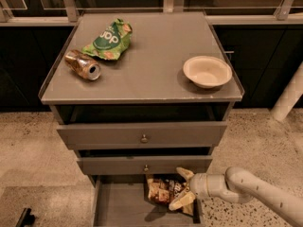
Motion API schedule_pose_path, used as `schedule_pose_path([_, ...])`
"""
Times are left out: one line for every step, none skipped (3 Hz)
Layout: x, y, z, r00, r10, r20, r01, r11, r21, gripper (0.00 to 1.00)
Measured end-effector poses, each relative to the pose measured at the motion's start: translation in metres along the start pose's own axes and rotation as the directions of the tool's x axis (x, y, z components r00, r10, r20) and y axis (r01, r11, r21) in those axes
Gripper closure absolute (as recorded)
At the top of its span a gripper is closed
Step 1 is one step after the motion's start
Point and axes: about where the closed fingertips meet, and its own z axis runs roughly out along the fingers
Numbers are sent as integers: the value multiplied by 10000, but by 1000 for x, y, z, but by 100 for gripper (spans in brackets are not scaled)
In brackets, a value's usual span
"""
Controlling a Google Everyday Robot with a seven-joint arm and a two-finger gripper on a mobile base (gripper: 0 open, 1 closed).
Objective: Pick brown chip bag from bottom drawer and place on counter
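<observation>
The brown chip bag (163, 191) lies in the open bottom drawer (118, 207), toward its right side. My gripper (183, 188) reaches in from the right, its two cream fingers (181, 202) spread apart around the bag's right end, one above and one below it. The bag still rests in the drawer. The grey counter (151, 65) is the cabinet top above the three drawers.
On the counter sit a green chip bag (108, 40) at the back left, a tipped metal can (83, 65) at the left, and a cream bowl (207, 71) at the right. Two knobbed drawers (142, 136) stand slightly open above the bottom one. A white post (289, 96) stands at the right.
</observation>
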Motion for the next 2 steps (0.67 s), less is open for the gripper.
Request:
schedule_pose_path([43,-24,37,9984,552,140,-555,9983,193,0])
schedule_pose_path([44,-25,37,9983,566,148,-569,9982,195,0])
